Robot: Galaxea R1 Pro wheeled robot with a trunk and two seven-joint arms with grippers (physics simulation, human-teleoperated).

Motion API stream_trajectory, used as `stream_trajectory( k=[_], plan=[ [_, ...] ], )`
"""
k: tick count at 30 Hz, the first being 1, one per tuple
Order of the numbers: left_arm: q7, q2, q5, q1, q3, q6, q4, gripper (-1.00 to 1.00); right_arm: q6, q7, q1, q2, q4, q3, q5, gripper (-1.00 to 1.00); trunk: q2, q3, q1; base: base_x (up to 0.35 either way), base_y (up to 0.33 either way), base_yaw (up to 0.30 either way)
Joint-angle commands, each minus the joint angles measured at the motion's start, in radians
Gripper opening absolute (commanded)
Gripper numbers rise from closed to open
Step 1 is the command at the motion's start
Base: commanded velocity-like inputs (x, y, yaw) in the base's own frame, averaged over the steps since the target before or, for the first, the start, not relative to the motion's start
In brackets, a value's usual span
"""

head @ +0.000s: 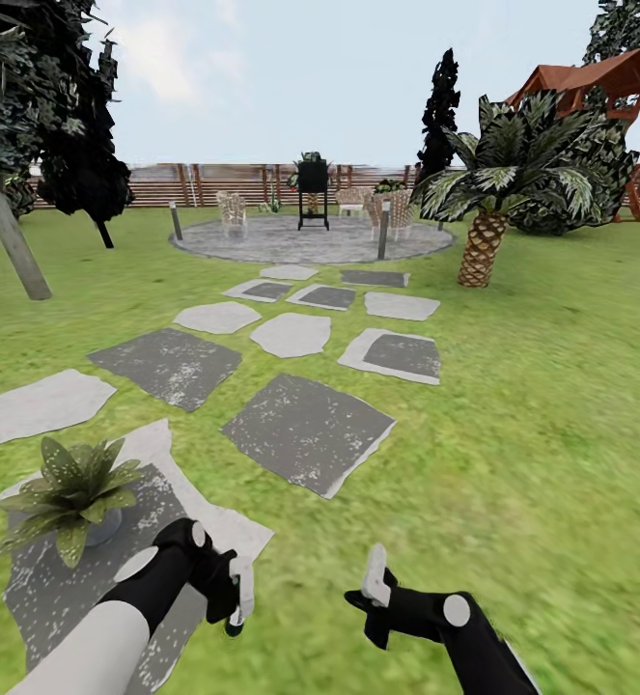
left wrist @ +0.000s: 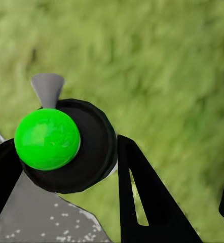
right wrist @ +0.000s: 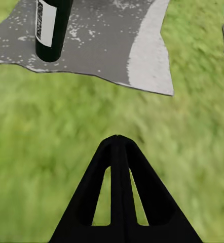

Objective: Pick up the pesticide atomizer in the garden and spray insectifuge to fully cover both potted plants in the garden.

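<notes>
Left claw (head: 235, 603): we see fingers closed around the atomizer.
Right claw (head: 377, 589): closed, empty.
Atomizer (right wrist: 52, 28): we hold it in the left claw.
Potted plant (head: 73, 492): elbow-brush hazard.

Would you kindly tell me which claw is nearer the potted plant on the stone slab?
The left claw is nearer, just beside the potted plant at the slab's edge; the right claw hangs farther off over grass.

Closed right claw (right wrist: 118, 144) over grass, pesticide atomizer (right wrist: 51, 28) beyond
</notes>
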State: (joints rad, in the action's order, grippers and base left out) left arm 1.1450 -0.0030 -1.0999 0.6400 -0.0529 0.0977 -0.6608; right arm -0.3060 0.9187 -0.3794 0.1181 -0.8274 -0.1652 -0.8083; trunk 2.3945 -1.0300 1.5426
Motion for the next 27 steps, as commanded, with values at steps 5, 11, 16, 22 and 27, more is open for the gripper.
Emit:
stream_trajectory(
  k=[5, 11, 16, 22, 27],
  plan=[
    [-0.027, -0.005, 0.005, -0.003, 0.001, -0.024, 0.007, -1.0, -0.004, 0.005, -0.001, 0.03, -0.016, -0.005, -0.008, -1.0, 0.0, -0.001, 0.0, 0.0, 0.0, 0.0],
    [-0.03, -0.03, 0.006, -0.005, 0.001, -0.029, 0.01, -1.0, -0.003, 0.005, -0.001, 0.056, -0.024, 0.028, -0.008, -1.0, 0.0, -0.001, 0.0, 0.0, 0.0, 0.0],
    [-0.03, -0.049, 0.006, -0.006, 0.001, -0.078, 0.012, -1.0, 0.041, 0.005, -0.001, 0.056, -0.04, 0.057, -0.007, -1.0, 0.0, -0.001, 0.0, 0.0, 0.0, 0.0],
    [-0.028, -0.061, 0.007, -0.007, 0.0, -0.098, 0.017, -1.0, 0.051, 0.005, -0.001, 0.056, -0.057, 0.059, -0.006, -1.0, 0.0, -0.001, 0.0, 0.0, 0.0, 0.0],
    [-0.031, -0.086, 0.005, -0.007, -0.001, -0.099, 0.049, -1.0, 0.051, 0.005, -0.001, 0.056, -0.059, 0.059, -0.006, -1.0, 0.0, -0.001, 0.0, 0.0, 0.0, 0.0]
  ],
)
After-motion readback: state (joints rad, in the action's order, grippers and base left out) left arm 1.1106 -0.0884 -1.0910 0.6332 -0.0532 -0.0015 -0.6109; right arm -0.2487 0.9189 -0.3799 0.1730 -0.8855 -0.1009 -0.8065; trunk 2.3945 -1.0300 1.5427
